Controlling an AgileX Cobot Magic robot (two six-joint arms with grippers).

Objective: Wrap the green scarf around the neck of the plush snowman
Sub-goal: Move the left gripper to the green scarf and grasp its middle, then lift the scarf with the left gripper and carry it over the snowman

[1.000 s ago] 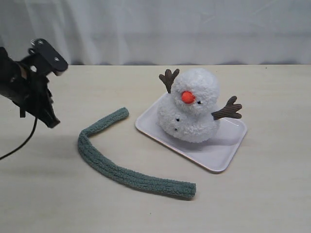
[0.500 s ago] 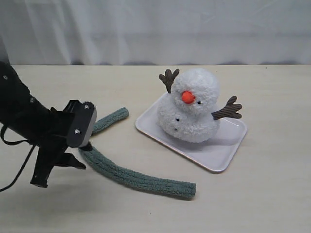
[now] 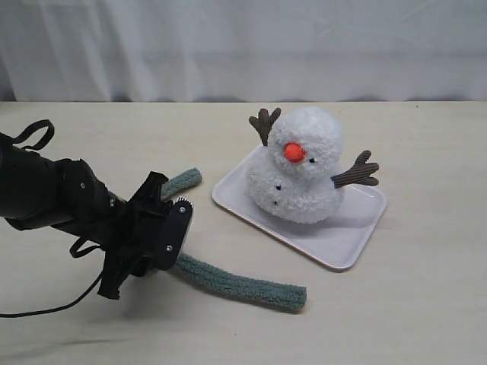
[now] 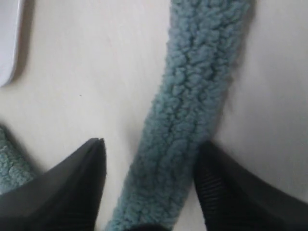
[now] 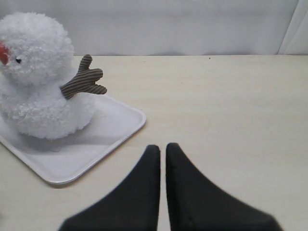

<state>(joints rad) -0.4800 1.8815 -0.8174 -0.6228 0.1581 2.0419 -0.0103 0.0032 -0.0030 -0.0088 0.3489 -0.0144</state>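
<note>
The green scarf (image 3: 237, 283) lies flat on the counter (image 3: 426, 319), at about 8 o'clock from the plush snowman (image 3: 298, 167) on its tray (image 3: 358, 247). My left claw (image 4: 151, 145) stands wide astride it, and the strip runs lengthwise through the gap. The right claw (image 5: 161, 149) is closed, empty and farther away. The left arm hides the scarf's bend, so I cannot judge contact.

My left arm (image 3: 53, 198) looks matte black, with small silver screws (image 3: 181, 211) and a thin black cable (image 3: 53, 306); left claw (image 4: 151, 144) and right claw (image 5: 162, 147) have tapered black fingers.
</note>
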